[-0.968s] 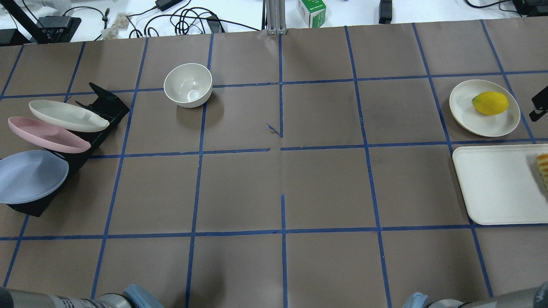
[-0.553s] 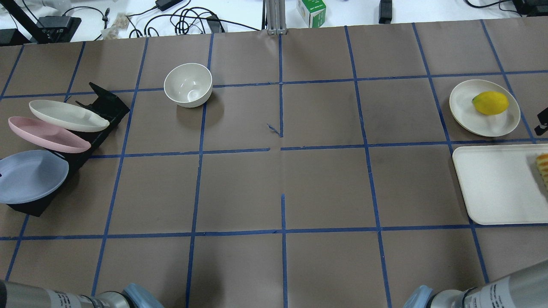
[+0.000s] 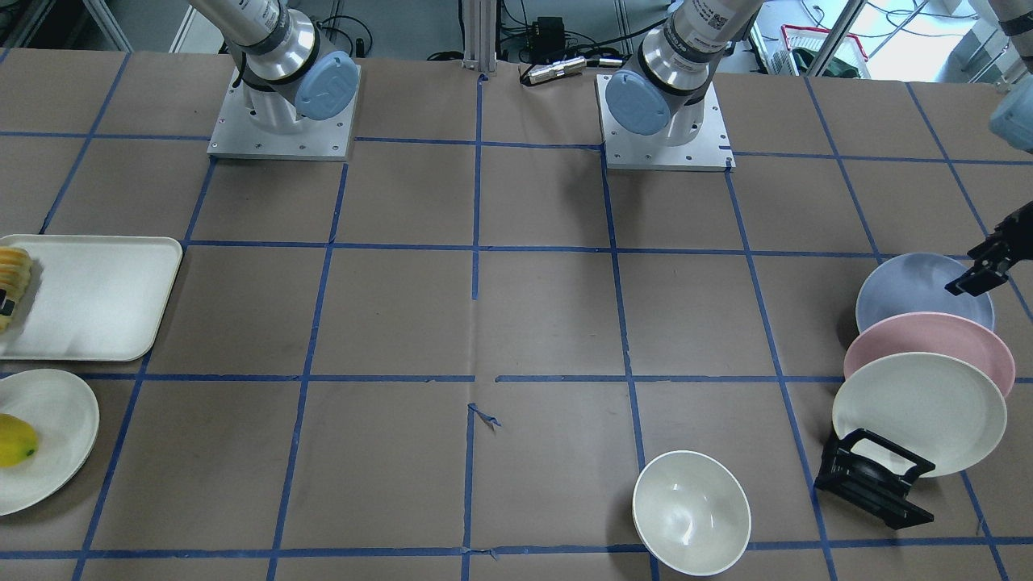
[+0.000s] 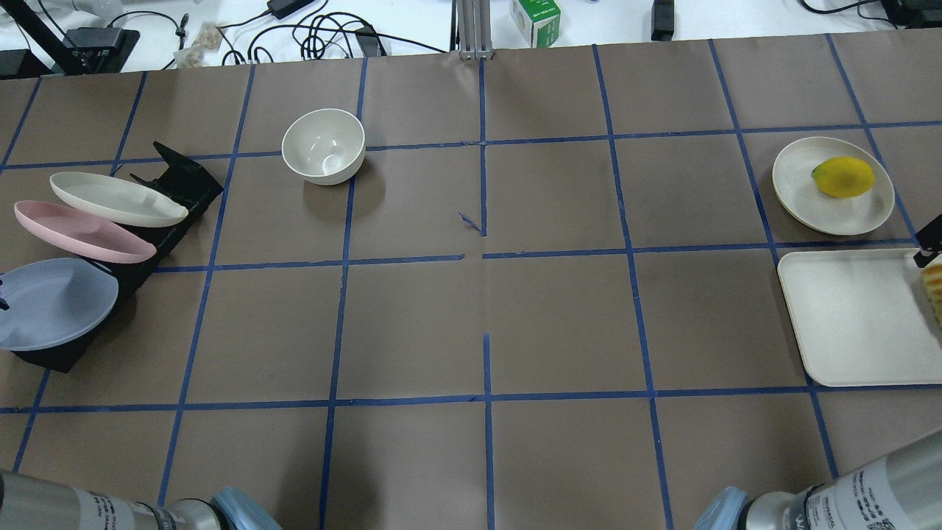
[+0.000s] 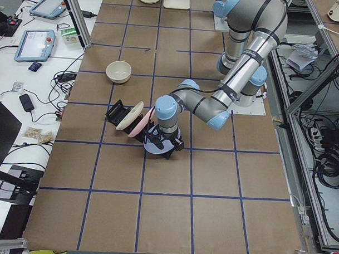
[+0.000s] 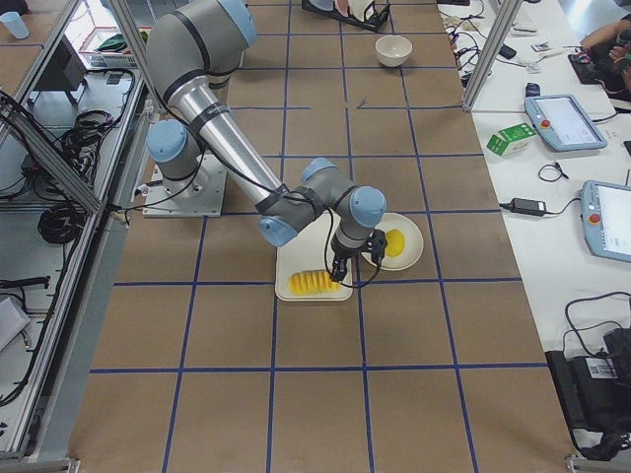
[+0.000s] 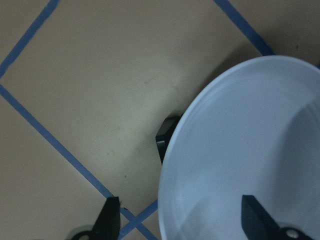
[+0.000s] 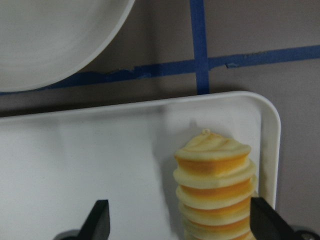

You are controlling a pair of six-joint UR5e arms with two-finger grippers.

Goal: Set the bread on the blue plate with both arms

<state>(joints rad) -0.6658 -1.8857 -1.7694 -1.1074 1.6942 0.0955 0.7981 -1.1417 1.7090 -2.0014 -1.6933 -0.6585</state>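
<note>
Both arms are on their marks, and nothing is gripped. Seen from overhead, the blue plate (image 4: pixel 51 302) leans in the black rack (image 4: pixel 176 184) at 9 o'clock on the counter. The bread (image 4: pixel 933 291) lies at 3 o'clock, on the far end of the white tray (image 4: pixel 846 324).

In the left wrist view the left jaws are spread and straddle the plate's rim, one finger (image 7: pixel 112 220) outside it over the counter and the other over the bowl of the plate. A good grip here probably means sinking until the rim sits deep between the fingers, then squeezing. After that, lift along the plate's own lean so it slides out of its slot without nudging the pink plate (image 4: pixel 81 232) just behind it.

The right jaws are also spread, flanking the loaf. In the right wrist view the loaf sits at 5 o'clock, nearer one finger than the other. I'd centre it first and close across the narrow width. Only the loaf's end shows, so moving toward mid-length looks wise. A ridged loaf held by its tip could sag or twist.
</note>
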